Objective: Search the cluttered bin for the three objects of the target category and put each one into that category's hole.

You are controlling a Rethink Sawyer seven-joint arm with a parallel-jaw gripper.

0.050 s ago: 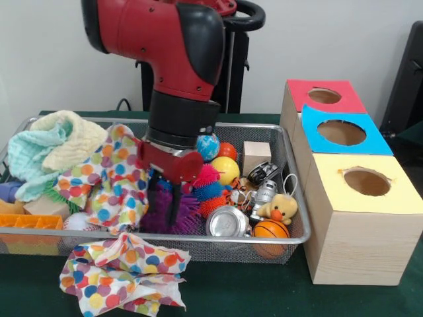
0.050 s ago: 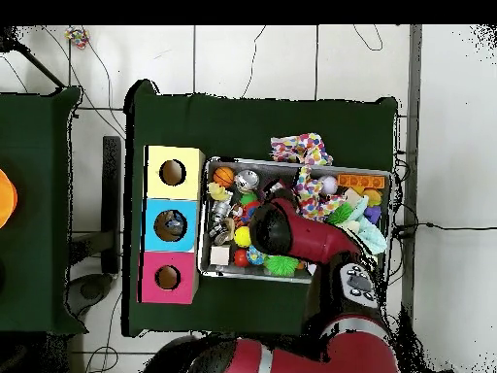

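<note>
Black two-fingered gripper (image 1: 173, 206) hung inside the wire mesh bin (image 1: 291, 198) — over a purple spiky rubber toy (image 1: 158, 212) — grip state unclear.

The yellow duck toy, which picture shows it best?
The front view: the yellow duck sits plainly in the basket corner, beside the little basketball. From overhead it is only a tiny yellow blob.

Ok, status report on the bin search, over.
End effector down in wire bin, over purple spiky toy; grip unclear. Polka-dot cloth crowds it. Yellow, blue, red holes clear.
</note>
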